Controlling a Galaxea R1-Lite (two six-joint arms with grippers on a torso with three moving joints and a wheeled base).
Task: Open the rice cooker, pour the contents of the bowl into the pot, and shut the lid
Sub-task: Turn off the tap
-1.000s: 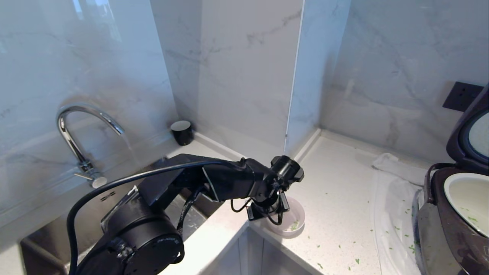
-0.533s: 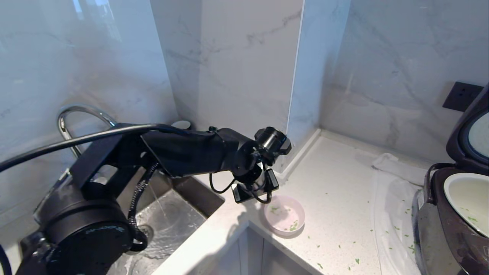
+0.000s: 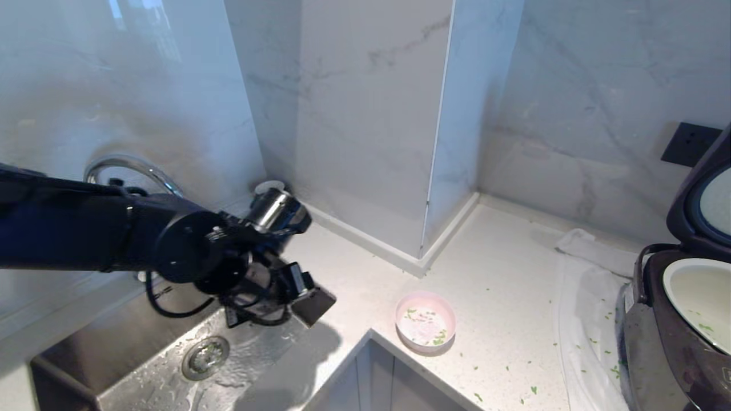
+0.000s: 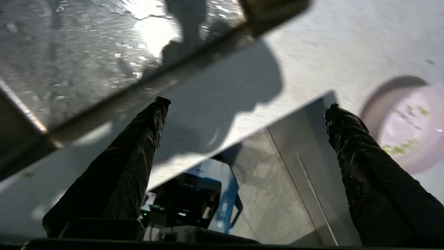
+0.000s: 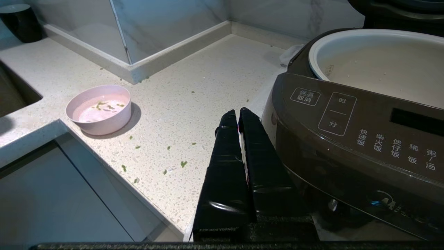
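The round pale pink bowl [image 3: 425,328] stands on the speckled stone counter [image 3: 502,297], a few green bits [image 3: 438,339] inside. The left gripper [image 3: 285,305], fingers spread and empty, hangs above the wet steel sink [image 3: 171,354]. The right gripper [image 5: 238,114], fingers pressed together, rests beside the smooth dark rice cooker [image 5: 350,139], whose lid [image 3: 705,200] is up over the cream pot [image 3: 694,297].

The bowl [image 3: 425,328] is pale pink, whitish inside, flecked with bright green bits [image 3: 438,339]. The counter [image 3: 502,297] is white with fine speckles. The rice cooker [image 5: 350,139] is dark brown-grey with white button labels, its pot [image 5: 378,62] cream-white. Grey-veined white marble covers the wall [image 3: 365,114]. The cup [image 5: 20,21] is black.
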